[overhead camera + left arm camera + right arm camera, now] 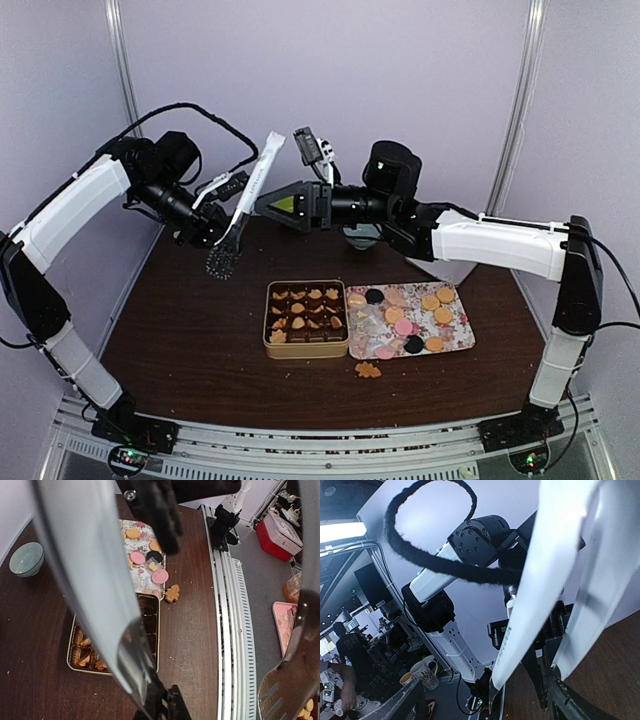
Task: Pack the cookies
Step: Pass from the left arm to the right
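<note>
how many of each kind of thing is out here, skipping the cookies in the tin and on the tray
tin: 1
floral tray: 1
bowl: 1
tongs: 1
loose cookie on the bare table: 1
total: 5

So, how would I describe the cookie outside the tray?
Find the dark brown table, then the flowered rectangular tray right of the tan square tin. Near the tray's near-left corner lies a tan lobed cookie, alone on bare wood.
</note>
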